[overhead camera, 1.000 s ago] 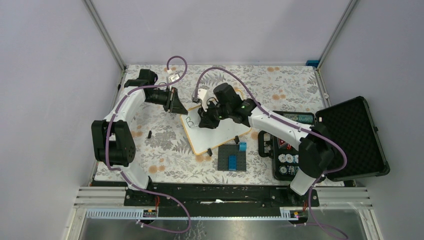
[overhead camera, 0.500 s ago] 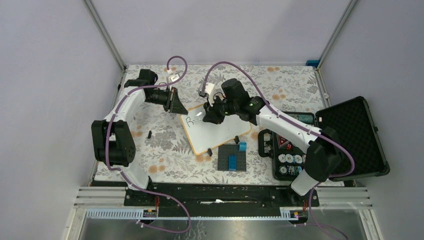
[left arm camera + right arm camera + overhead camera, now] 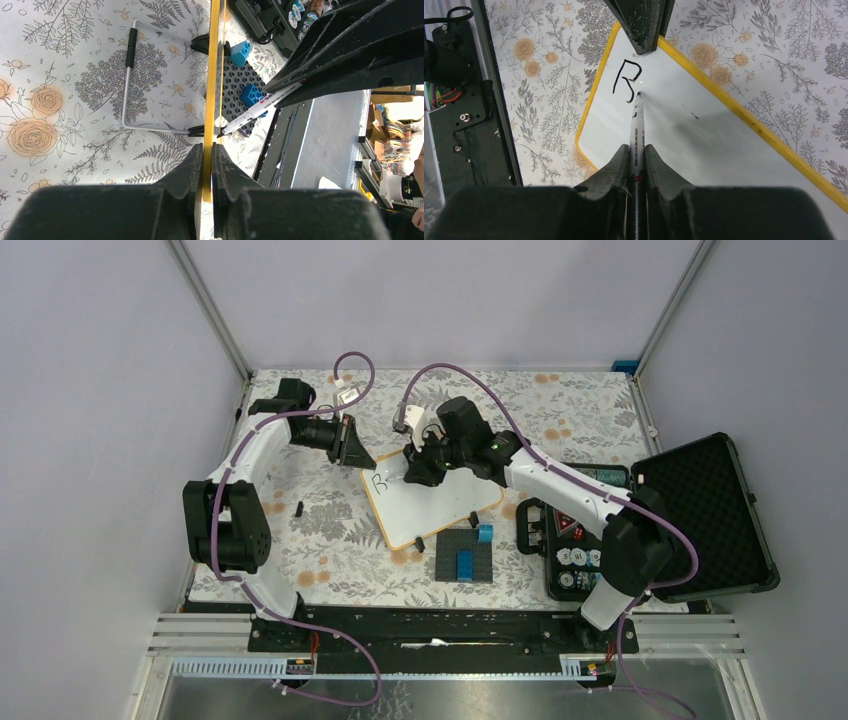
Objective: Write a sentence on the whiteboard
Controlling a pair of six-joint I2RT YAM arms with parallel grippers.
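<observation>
- The whiteboard stands tilted up on the flowered table between the two arms, turned askew. Its long edges run from near-left to far-right, and the corner with the writing points toward the left arm.
- Of the sentence, a single dark letter stands in that corner. It reads as an R or an unfinished B.
- The left gripper has its jaws pinched almost together on the board's yellow frame, at the corner by the letter.
- The right gripper is clamped tight on a marker. The marker runs straight out along the fingers, with its tip at the white surface just beside the letter.
- From the left wrist the board shows only edge-on, as a thin yellow line, with a bent wire stand on its far side.
- From above, the right arm covers the board's far corner and most of the marker.
- The print on the marker's barrel is too small to read.
- A dark grey brick plate sits just beside the board's near edge.
</observation>
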